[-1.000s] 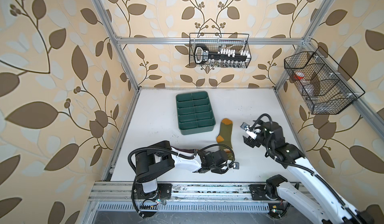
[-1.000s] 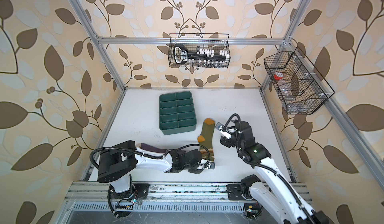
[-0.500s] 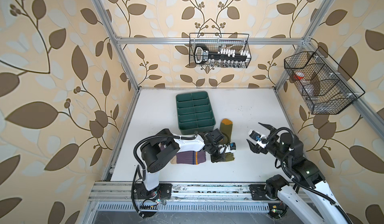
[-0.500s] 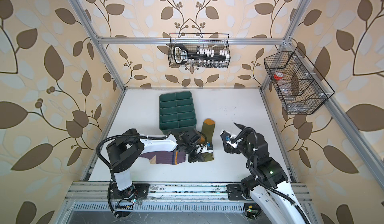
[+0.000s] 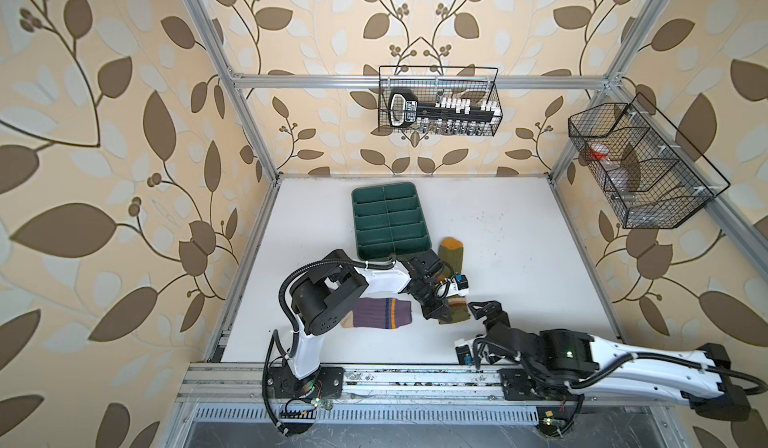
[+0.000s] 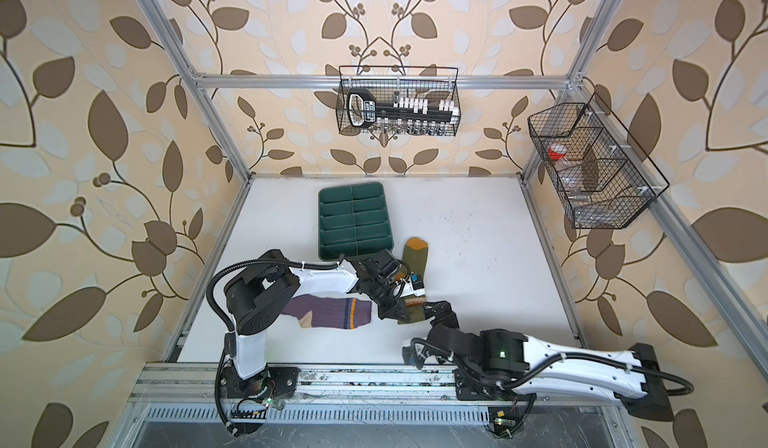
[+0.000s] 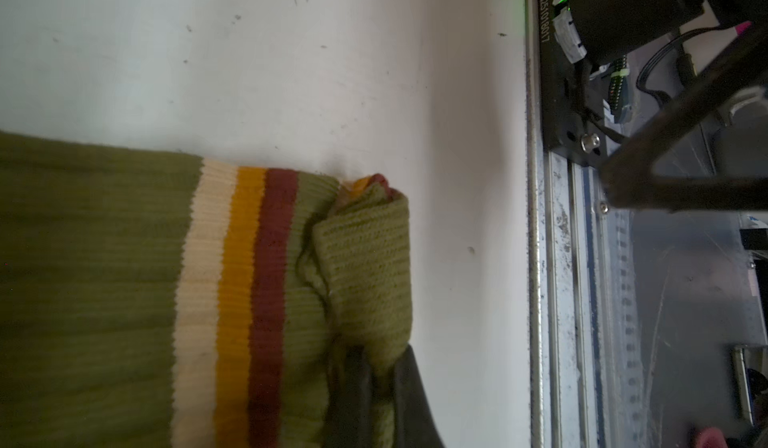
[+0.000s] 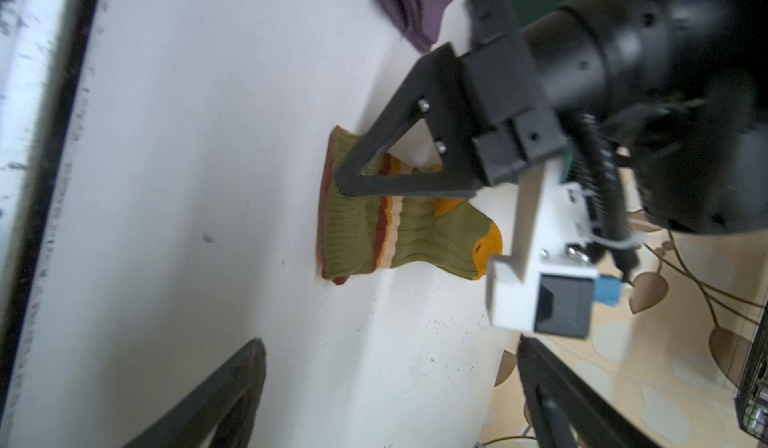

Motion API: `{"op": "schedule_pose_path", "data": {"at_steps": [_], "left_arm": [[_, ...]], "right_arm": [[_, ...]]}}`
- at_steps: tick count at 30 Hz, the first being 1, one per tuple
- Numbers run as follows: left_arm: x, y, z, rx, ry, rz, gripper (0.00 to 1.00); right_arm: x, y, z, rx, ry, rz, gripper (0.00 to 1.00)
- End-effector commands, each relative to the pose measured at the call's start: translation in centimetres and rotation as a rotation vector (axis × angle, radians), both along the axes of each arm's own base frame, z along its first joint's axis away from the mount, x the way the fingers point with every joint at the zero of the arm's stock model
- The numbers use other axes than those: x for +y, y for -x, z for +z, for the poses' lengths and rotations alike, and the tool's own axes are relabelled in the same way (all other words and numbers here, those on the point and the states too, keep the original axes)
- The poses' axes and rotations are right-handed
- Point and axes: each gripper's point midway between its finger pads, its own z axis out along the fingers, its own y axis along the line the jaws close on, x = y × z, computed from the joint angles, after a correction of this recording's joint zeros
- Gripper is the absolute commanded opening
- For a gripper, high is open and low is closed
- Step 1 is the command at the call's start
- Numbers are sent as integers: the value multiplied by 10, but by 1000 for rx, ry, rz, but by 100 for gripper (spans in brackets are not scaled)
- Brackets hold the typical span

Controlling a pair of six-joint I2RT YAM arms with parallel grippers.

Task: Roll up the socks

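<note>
Left claw (image 5: 439, 316) pinching olive sock (image 5: 451, 258) cuff | right claw (image 5: 476, 309) spread | purple sock (image 5: 380, 312) partly arm-hidden

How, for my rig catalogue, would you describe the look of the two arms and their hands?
Both arms are white shells over black joints. The left arm carries a black corrugated hose, and the right arm shows a small green light. The left hand and right hand have black, open triangular fingers.
</note>
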Motion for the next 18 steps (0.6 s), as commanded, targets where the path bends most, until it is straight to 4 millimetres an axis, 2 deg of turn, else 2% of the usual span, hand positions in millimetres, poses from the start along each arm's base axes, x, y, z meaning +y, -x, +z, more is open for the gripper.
{"op": "schedule_pose_path", "data": {"at_steps": [1, 5, 8, 16, 18], "left_arm": [[4, 8, -5, 52, -24, -7, 3], [5, 10, -6, 59, -25, -6, 3], [5, 9, -5, 54, -23, -4, 3], [5, 9, -7, 53, -25, -2, 3], [5, 9, -7, 60, -24, -3, 3]], "right_arm": [[22, -22, 1, -32, -118, -137, 84], [32, -29, -26, 8, -104, -159, 77], [32, -32, -41, 24, -99, -161, 75], [24, -43, -54, 30, -95, -177, 76], [21, -48, -65, 48, -81, -197, 71]]}}
